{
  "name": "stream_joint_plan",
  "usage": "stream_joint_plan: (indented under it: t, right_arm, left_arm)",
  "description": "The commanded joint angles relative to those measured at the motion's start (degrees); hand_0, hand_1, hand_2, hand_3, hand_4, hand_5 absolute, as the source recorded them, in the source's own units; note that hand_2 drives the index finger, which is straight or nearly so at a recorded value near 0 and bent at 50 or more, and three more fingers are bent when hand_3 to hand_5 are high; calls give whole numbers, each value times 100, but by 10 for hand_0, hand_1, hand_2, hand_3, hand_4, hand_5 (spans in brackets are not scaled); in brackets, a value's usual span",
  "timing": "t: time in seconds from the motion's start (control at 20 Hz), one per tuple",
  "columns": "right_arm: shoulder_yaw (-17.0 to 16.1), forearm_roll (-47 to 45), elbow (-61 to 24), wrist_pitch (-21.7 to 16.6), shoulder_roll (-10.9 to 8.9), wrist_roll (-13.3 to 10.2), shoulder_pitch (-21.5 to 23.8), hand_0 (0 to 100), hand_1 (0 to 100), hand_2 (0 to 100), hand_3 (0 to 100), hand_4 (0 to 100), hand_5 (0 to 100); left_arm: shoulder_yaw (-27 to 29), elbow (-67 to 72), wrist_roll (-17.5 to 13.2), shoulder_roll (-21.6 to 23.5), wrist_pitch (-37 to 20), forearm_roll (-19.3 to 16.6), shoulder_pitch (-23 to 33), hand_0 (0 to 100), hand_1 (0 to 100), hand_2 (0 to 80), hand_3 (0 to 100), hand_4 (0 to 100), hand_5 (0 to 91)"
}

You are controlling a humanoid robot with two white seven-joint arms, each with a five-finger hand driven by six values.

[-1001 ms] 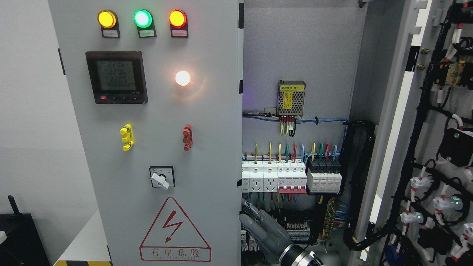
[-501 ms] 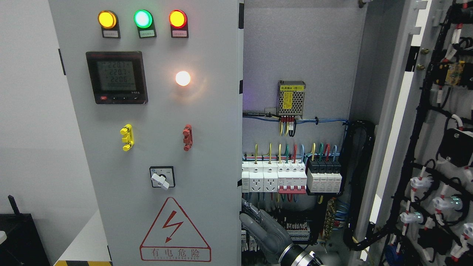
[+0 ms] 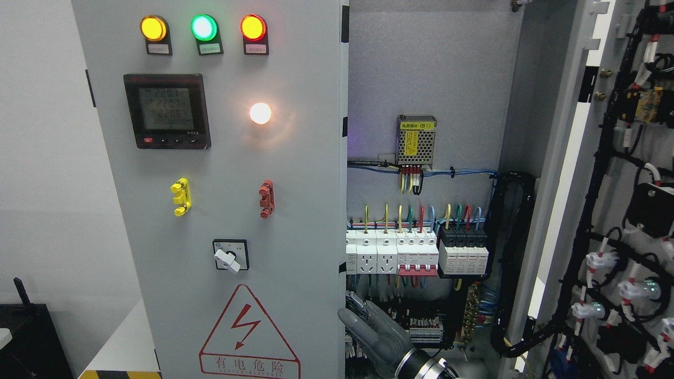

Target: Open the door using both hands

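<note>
The right hand [image 3: 368,329] sits slightly lower and further left in the head view than a second ago, its grey fingers [image 3: 352,320] reaching nearer the free edge of the left door [image 3: 295,210]. That door's panel, with its meter [image 3: 167,110] and warning triangle [image 3: 247,331], shows slightly shifted, down and to the right. The meter's digits read differently now.

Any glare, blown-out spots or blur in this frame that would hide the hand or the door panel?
Head view: the white lamp is blown out, with a soft halo on the left door; the meter digits read smeared; the robot hand sits in dim shadow at the cabinet bottom, yet sharp; everything else is evenly lit.
</note>
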Motion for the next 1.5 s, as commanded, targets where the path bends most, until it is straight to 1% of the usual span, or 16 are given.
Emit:
stream_joint_plan:
  t: [0.0, 0.1, 0.35, 0.5, 0.6, 0.65, 1.0, 1.25, 1.45]
  right_arm:
    - [6, -7, -93, -2, 13, 86, 34, 120, 389, 0, 0, 0, 0]
    - [14, 1, -138, -2, 13, 235, 60, 120, 389, 0, 0, 0, 0]
    - [41, -7, -261, -2, 13, 262, 87, 120, 389, 0, 0, 0, 0]
    - [58, -42, -305, -11, 48, 271, 122, 120, 389, 0, 0, 0, 0]
    - [85, -305, -410, -11, 57, 384, 140, 120, 389, 0, 0, 0, 0]
    - [111, -393, -445, -11, 66, 402, 140, 120, 389, 0, 0, 0, 0]
    - [155, -464, -498, -20, 84, 429, 148, 120, 389, 0, 0, 0, 0]
    - [269, -780, -586, -37, 84, 429, 271, 120, 389, 0, 0, 0, 0]
    - [374, -790, -814, -29, 84, 429, 359, 120, 389, 0, 0, 0, 0]
  left_arm:
    - [0, 123, 2, 0, -3, 0, -4, 120, 389, 0, 0, 0, 0]
    - [0, 123, 2, 0, -3, 0, -4, 120, 389, 0, 0, 0, 0]
    - [0, 123, 2, 0, -3, 0, 5, 120, 389, 0, 0, 0, 0]
    - [0, 123, 2, 0, -3, 0, 5, 120, 389, 0, 0, 0, 0]
    - [0, 123, 2, 0, -3, 0, -4, 120, 389, 0, 0, 0, 0]
    - [0, 123, 2, 0, -3, 0, 4, 120, 389, 0, 0, 0, 0]
    - [0, 123, 2, 0, -3, 0, -4, 120, 389, 0, 0, 0, 0]
    - [0, 123, 2, 0, -3, 0, -4, 120, 389, 0, 0, 0, 0]
    - [0, 123, 2, 0, -3, 0, 4, 120, 389, 0, 0, 0, 0]
